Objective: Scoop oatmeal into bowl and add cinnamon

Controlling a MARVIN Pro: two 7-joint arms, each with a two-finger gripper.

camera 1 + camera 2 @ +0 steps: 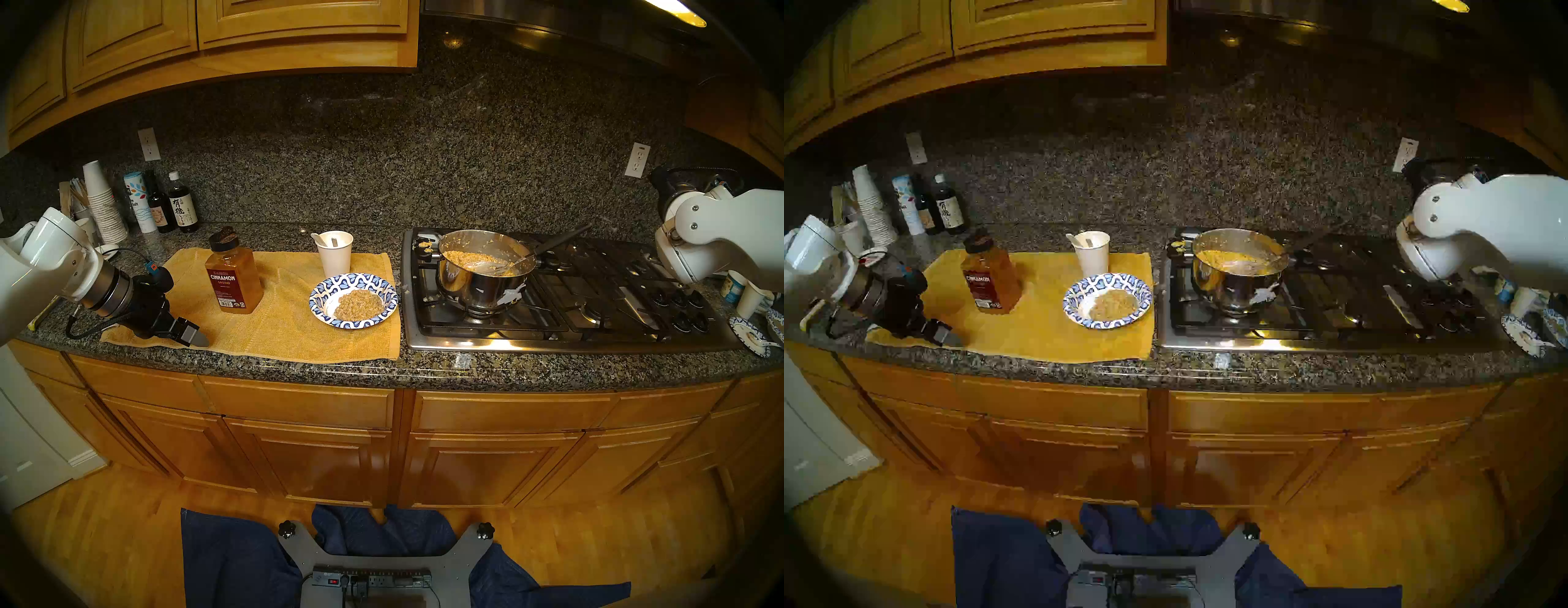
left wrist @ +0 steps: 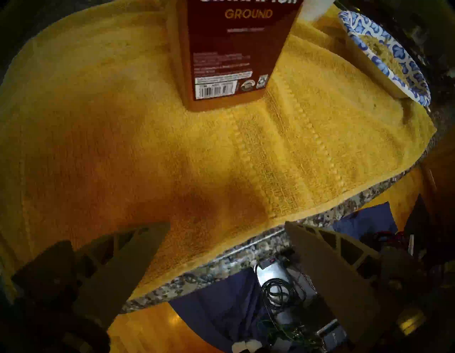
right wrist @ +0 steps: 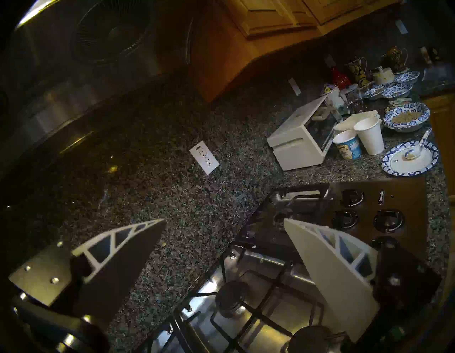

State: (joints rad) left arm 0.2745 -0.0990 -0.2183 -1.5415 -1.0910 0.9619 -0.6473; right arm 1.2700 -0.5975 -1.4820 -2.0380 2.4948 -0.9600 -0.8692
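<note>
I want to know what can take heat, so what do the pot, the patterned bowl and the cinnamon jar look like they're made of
The pot looks like polished stainless steel: mirror-bright walls reflecting the burner. The bowl seems to be coated paper: thin rim, printed blue pattern, matte white centre. The cinnamon jar appears to be clear plastic, since the powder shows through, with a black, probably plastic, cap.

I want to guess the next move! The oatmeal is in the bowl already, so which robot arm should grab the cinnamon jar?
Probably the left. The left gripper is open over the yellow towel, with the cinnamon jar just ahead. The right gripper is open too, but far off past the stove.
</note>
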